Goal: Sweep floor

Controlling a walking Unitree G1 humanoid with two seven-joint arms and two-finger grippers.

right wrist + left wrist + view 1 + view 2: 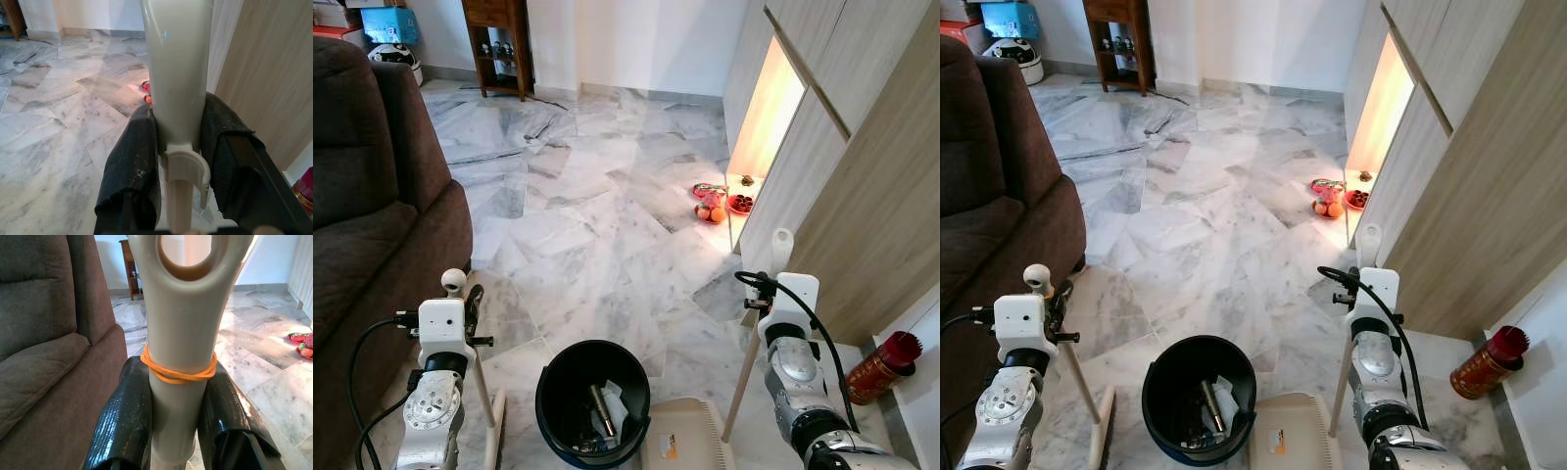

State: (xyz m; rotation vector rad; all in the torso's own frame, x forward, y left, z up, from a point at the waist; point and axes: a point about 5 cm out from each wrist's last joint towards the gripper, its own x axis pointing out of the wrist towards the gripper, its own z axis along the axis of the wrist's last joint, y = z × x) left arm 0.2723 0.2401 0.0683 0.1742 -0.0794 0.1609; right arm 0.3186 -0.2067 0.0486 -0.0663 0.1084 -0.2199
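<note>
1. Broom handle (178, 357), cream-coloured with an orange rubber band (178, 374) round it, stands at the lower left of the head views, pinched between the 2 black fingers (124, 421) of the left gripper (178, 431); its shaft slants down to the broom head (495, 431) on the marble floor (597, 215).
2. At the lower right, the right gripper (178, 156) is pressed on the dustpan handle (178, 73), a pale pole that runs down to the beige dustpan (680, 436) lying flat at the bottom edge.
3. Between the 2 tools, bottom centre, sits a black bucket (592, 397) holding scraps of paper and a dark tube-like item; the dustpan lies just beside it.
4. A red and gold canister (883, 367) leans at the lower right, near the wood-panelled wall (871, 196).
5. A brown sofa (372, 196) fills the left edge.
6. Mid-right, a lit niche (764, 117) opens in the wall, with plates of fruit (715, 206) on the floor before it.
7. At the top, a dark wooden cabinet (499, 44) stands against the far wall.
</note>
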